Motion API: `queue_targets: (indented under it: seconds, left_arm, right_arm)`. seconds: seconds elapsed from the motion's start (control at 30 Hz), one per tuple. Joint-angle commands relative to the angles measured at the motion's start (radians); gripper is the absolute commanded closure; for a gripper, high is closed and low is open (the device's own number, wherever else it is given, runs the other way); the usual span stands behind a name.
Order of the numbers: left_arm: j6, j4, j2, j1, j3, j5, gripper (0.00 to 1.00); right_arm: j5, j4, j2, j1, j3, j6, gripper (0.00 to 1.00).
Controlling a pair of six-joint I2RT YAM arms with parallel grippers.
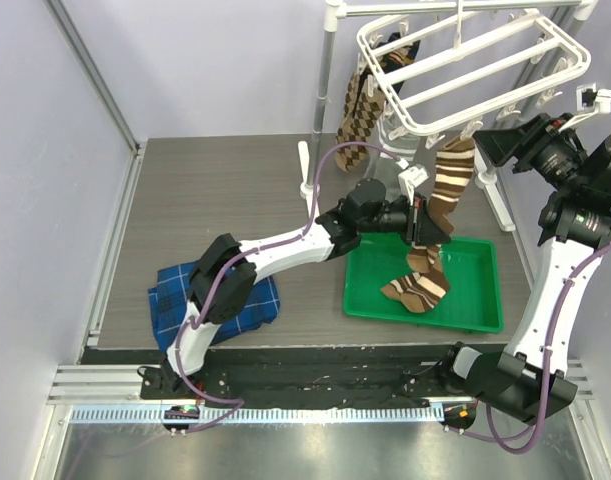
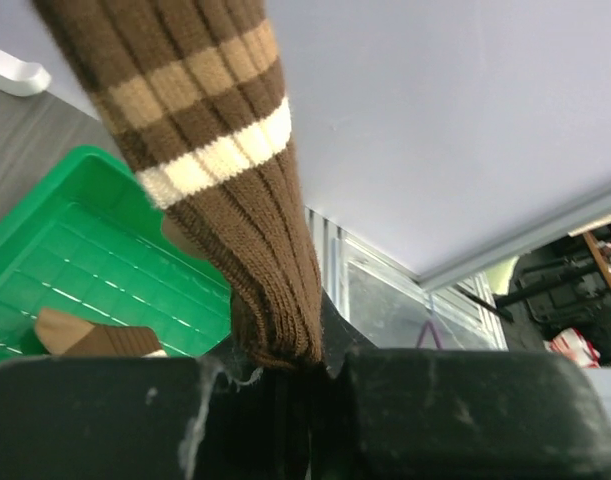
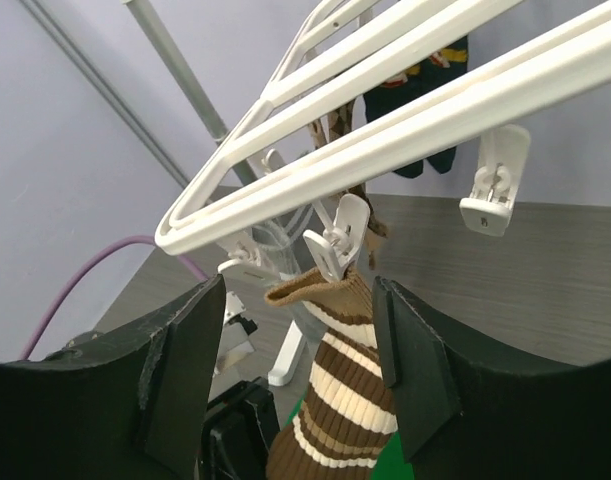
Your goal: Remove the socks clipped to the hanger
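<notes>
The white hanger (image 1: pixel 465 60) hangs at the back right. One of its clips (image 3: pixel 337 235) holds the cuff of a brown sock with cream stripes (image 1: pixel 450 185). My left gripper (image 1: pixel 425 225) is shut on this sock's lower part (image 2: pixel 225 180), just above the green tray. My right gripper (image 3: pixel 300 360) is open, its fingers (image 3: pixel 180 370) still short of the cuff (image 3: pixel 350 390) just below the clip, apart from the fabric. Brown argyle socks (image 1: pixel 360 110) stay clipped at the hanger's far left. A dark sock (image 3: pixel 425 70) hangs behind the bars.
A green tray (image 1: pixel 475 300) below the hanger holds another striped sock (image 1: pixel 415 288). A folded blue plaid cloth (image 1: pixel 215 300) lies at the near left. The metal pole (image 1: pixel 325 80) of the stand rises behind. An empty clip (image 3: pixel 495 180) dangles to the right.
</notes>
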Motion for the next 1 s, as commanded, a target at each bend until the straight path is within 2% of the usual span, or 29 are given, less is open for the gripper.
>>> queue_targets:
  seconds: [0.0,0.1,0.2,0.3,0.5,0.77,0.9,0.97]
  left_arm:
    - [-0.044,0.049,-0.099,0.022,-0.009,0.111,1.0]
    - [-0.075,0.069,-0.099,0.033,-0.009,0.143,1.0]
    - [-0.085,0.073,-0.097,0.036,-0.009,0.161,1.0]
    - [-0.09,0.078,-0.097,0.034,-0.011,0.168,1.0]
    - [-0.113,0.078,-0.08,0.037,0.025,0.214,1.0]
    - [-0.119,0.076,-0.079,0.042,0.029,0.231,1.0]
    - [-0.121,0.078,-0.077,0.045,0.028,0.232,1.0]
    - [-0.122,0.078,-0.076,0.045,0.028,0.234,1.0]
  right_arm:
    - [-0.116,0.116,0.059,-0.005,0.038,0.058,0.34]
    - [-0.188,0.362,0.068,-0.005,-0.03,0.189,0.34]
    - [-0.203,0.482,0.07,-0.005,-0.065,0.263,0.33]
    - [-0.2,0.493,0.09,-0.003,-0.059,0.263,0.32]
    - [-0.226,0.66,0.143,0.023,-0.073,0.33,0.3]
    - [-0.228,0.708,0.166,0.044,-0.073,0.307,0.31]
    - [-0.222,0.708,0.173,0.047,-0.073,0.306,0.36]
    - [-0.22,0.706,0.173,0.046,-0.073,0.306,0.42]
